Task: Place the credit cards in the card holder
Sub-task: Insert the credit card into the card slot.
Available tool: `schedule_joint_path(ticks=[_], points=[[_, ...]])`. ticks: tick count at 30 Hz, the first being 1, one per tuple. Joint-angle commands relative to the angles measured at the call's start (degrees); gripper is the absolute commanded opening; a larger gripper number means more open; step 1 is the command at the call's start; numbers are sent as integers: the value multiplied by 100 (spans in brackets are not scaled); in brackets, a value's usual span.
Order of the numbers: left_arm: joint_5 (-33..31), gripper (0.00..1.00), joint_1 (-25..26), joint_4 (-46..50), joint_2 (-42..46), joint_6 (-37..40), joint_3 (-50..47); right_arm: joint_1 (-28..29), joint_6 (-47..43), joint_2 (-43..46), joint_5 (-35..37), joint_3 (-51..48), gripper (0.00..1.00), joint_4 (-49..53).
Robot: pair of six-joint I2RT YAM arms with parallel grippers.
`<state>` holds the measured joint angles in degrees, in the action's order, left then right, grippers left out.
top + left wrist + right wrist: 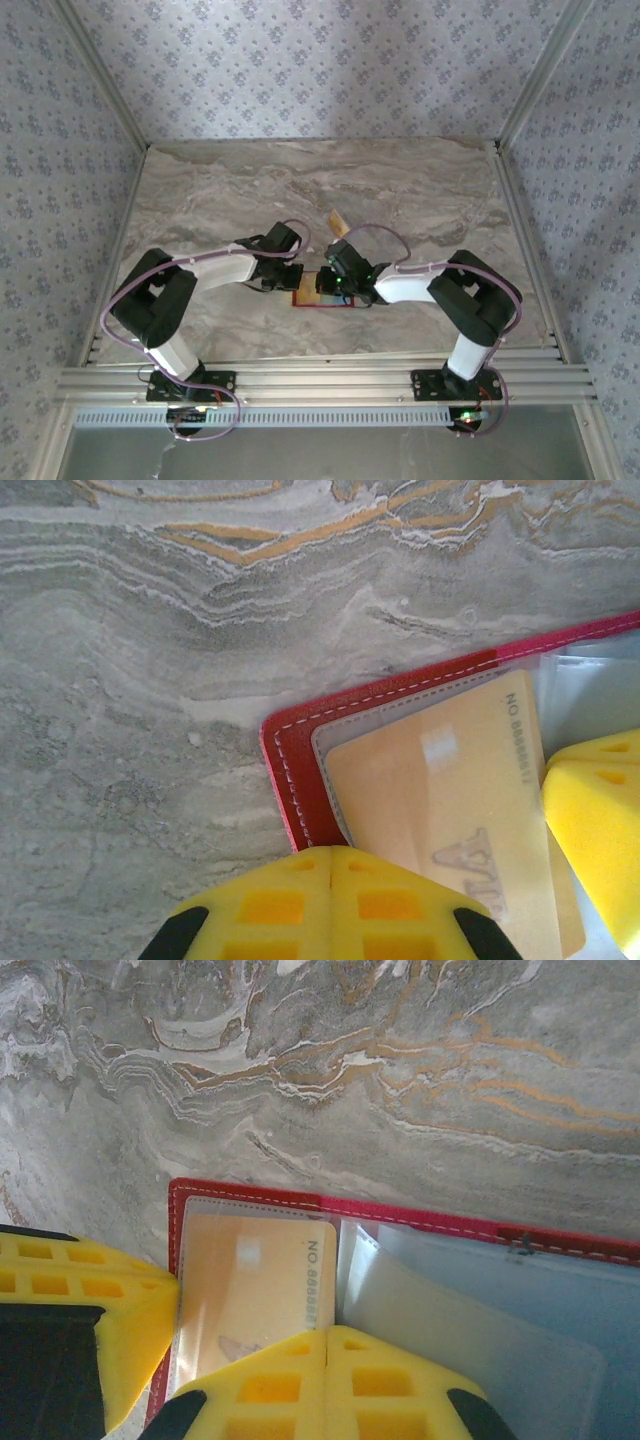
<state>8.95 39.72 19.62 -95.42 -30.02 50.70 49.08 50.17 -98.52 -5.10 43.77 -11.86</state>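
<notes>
Left wrist, tan card [440, 800] in card holder [298, 770], beside left tool [330, 875]

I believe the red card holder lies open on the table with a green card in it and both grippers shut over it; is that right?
Not quite: the card is tan-yellow, not green, as the left wrist view shows. The red card holder does lie open on the table, with the left gripper and right gripper shut over it.

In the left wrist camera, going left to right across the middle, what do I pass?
Marble table → red card holder, its stitched border → tan-yellow credit card → right gripper's yellow finger.
</notes>
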Motion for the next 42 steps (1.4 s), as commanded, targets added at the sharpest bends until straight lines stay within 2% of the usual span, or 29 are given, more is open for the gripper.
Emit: schedule_joint_path(ticks=[1,12,17,22,24,26,35,39,42], points=[[318,0,202,-106,-416,-57,-166,301,180,-115,-151,189,0,-570],[316,0,196,-120,-494,-83,-148,544,413,-3,-401,151,0,-1308],[325,0,197,-118,-540,-90,-130,560,423,-5,-629,226,5,-1400],[261,0,197,-90,-547,-74,-125,565,-22,253,-208,389,10,-341],[250,0,191,-75,-582,-74,-101,562,-143,408,-6,368,18,-5],[231,0,189,-63,-576,-66,-96,565,-269,489,110,425,21,313],[175,0,177,-37,-565,-57,-95,563,-787,643,546,1006,33,1733],[219,0,180,-37,-583,-57,-86,548,-1107,694,732,1332,35,2401],[204,0,177,-37,-575,-56,-86,517,-1202,718,954,1481,33,2770]])
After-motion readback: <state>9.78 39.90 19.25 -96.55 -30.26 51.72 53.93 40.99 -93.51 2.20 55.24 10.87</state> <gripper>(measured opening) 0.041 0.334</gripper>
